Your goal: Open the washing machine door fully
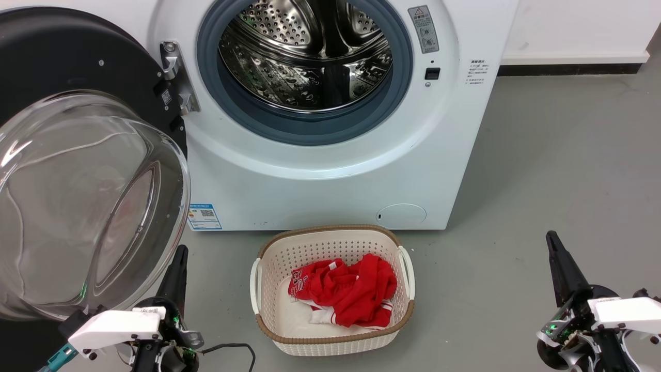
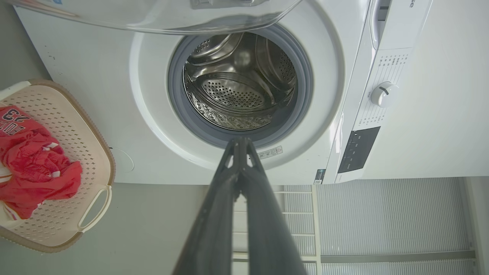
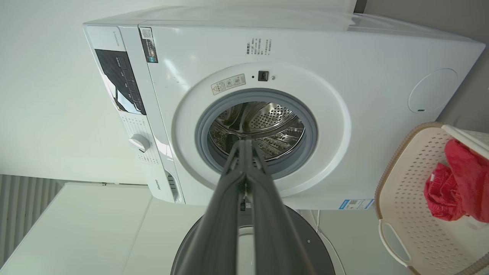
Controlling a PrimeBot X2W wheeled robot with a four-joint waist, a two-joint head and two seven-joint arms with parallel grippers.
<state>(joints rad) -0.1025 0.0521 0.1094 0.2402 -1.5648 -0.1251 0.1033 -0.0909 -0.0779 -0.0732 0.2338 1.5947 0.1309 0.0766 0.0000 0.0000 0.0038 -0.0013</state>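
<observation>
1. Left fingers (image 2: 223,206) are seen pressed together at the tips, with nothing held between them. In the head view they (image 1: 175,276) rise at the lower left of the frame, just beside the lower rim of the glass bowl (image 1: 77,206). Whether contact is made there cannot be told.
2. Right fingers (image 3: 225,206) are likewise closed tip to tip and nothing is gripped. In the head view they (image 1: 563,274) are placed at the lower right of the frame, above the grey floor (image 1: 542,181) and well apart from everything else.
3. The washing machine door (image 1: 51,57) is found wide open at the left of the head view. It is carried on a metal hinge (image 1: 173,77), and its inner side and bulging bowl are turned toward the camera.
4. The washing machine (image 1: 335,191) is set at the upper centre of the head view. Its steel drum (image 1: 310,57) is fully exposed inside the blue-grey gasket (image 1: 310,129).
5. A cream laundry basket (image 1: 330,230) is placed on the floor just in front of the machine, at the lower centre, and a crumpled red garment (image 1: 346,294) is held in it.
</observation>
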